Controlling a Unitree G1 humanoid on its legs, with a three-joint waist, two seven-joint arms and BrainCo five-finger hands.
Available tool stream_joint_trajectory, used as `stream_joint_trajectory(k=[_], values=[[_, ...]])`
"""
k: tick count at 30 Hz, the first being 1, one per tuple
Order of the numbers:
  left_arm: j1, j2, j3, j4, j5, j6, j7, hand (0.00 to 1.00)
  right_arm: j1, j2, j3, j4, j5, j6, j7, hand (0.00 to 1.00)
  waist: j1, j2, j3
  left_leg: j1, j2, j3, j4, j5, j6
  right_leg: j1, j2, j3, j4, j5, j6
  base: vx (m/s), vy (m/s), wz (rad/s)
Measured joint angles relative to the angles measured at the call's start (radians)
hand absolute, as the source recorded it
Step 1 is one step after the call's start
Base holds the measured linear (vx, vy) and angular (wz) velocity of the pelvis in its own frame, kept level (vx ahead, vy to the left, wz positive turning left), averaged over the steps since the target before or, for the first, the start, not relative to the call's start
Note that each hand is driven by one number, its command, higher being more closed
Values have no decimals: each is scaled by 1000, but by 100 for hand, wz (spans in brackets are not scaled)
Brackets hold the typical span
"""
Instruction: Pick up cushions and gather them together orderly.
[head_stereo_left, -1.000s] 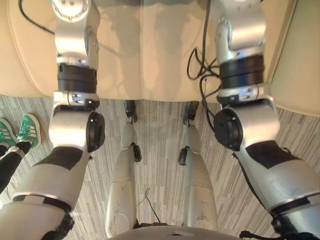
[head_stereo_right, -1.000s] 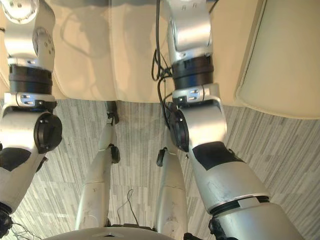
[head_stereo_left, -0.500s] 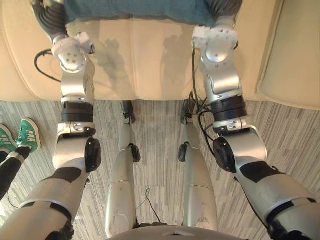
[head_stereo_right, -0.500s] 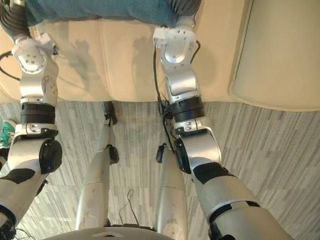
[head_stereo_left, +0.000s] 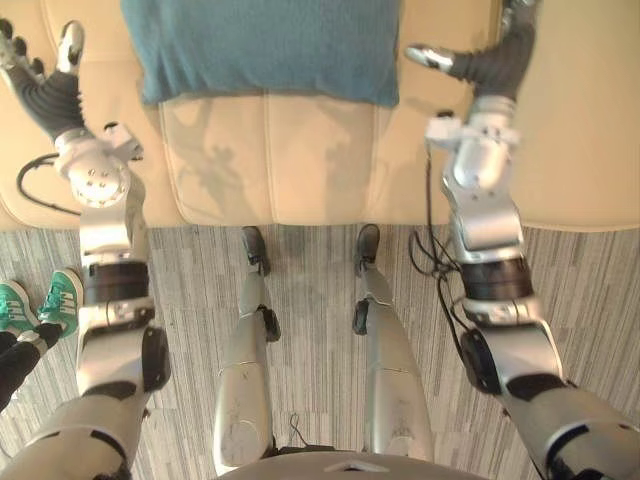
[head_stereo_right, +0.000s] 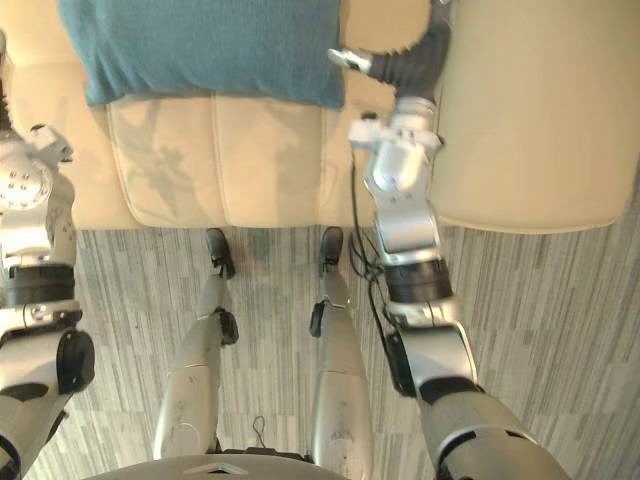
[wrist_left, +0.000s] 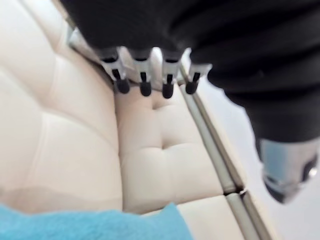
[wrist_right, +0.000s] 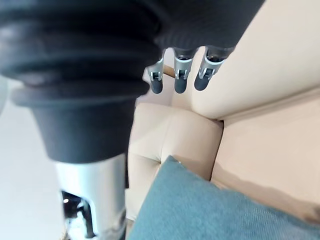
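**Inspector:** One cushion (head_stereo_left: 265, 50), teal, lies flat with the sofa (head_stereo_left: 270, 160) seat beneath it. State of the hands?

**Assessor:** The left hand (head_stereo_left: 40, 80) is off the cushion's left side and apart from it. Its fingers are straight and spread, holding nothing. The right hand (head_stereo_left: 490, 65) is off the cushion's right side, thumb tip just beside the cushion's edge. Contact cannot be confirmed. Its fingers are straight too, with nothing in them.

**Inspector:** Step in hand?

**Assessor:** Judged to be the withdrawal after the set-down. The hands flank the cushion and neither has it. The cushion has already been handled and put down on the sofa.

**Inspector:** Requirement for the next move?

**Assessor:** Both hands should draw back clear of the cushion and leave it lying on the sofa. The cushion looks soft and wide, so a one-sided press would likely skew or fold it. The left hand is farther from the cushion than the right.
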Motion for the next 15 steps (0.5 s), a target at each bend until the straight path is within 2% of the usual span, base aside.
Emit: stream_joint_trajectory(k=[3, 5, 7, 9, 10, 11, 15], values=[[216, -7, 30, -123, -15, -23, -36, 0, 215, -12, -26, -111, -11, -6, 40, 0, 0, 0, -1, 103, 1, 3, 0, -25, 6, 99, 1, -4, 7, -38, -6, 11, -82, 0], [354, -42, 47, -165, -24, -43, -81, 0, 356, -9, -35, -151, -17, -22, 79, 0, 0, -1, -4, 167, 0, 4, 0, -46, 11, 166, 0, -7, 4, -56, -5, 51, -65, 1], [475, -121, 47, -162, -39, -47, -139, 0, 495, 37, -46, -152, -14, -29, 126, 0, 0, -2, -22, 226, 0, 2, 0, -65, 16, 236, 1, -24, -14, -71, 2, 66, -57, 5], [610, -226, 28, -119, -65, -43, -200, 0, 655, 143, -46, -138, 4, -36, 178, 0, 0, -4, -69, 289, -3, 3, 0, -80, 18, 314, 1, -28, -46, -70, 2, 106, -55, 1], [627, -237, 25, -110, -65, -40, -205, 0, 672, 157, -46, -132, 10, -36, 187, 0, 0, -4, -74, 300, -4, 4, 0, -82, 17, 325, 1, -28, -50, -70, 2, 117, -37, -4], [695, -289, 0, -49, -64, -31, -236, 0, 751, 222, -47, -79, 18, -40, 217, 0, -3, -5, -124, 348, -6, 6, 0, -101, 17, 382, 1, -28, -72, -69, 13, 112, -24, -7], [796, -356, -92, 150, -63, -17, -309, 0, 875, 298, -53, 181, 27, -50, 272, 0, -15, -18, -220, 469, -9, 9, 0, -145, 11, 527, 3, -26, -140, -71, 21, 119, -14, -6]])
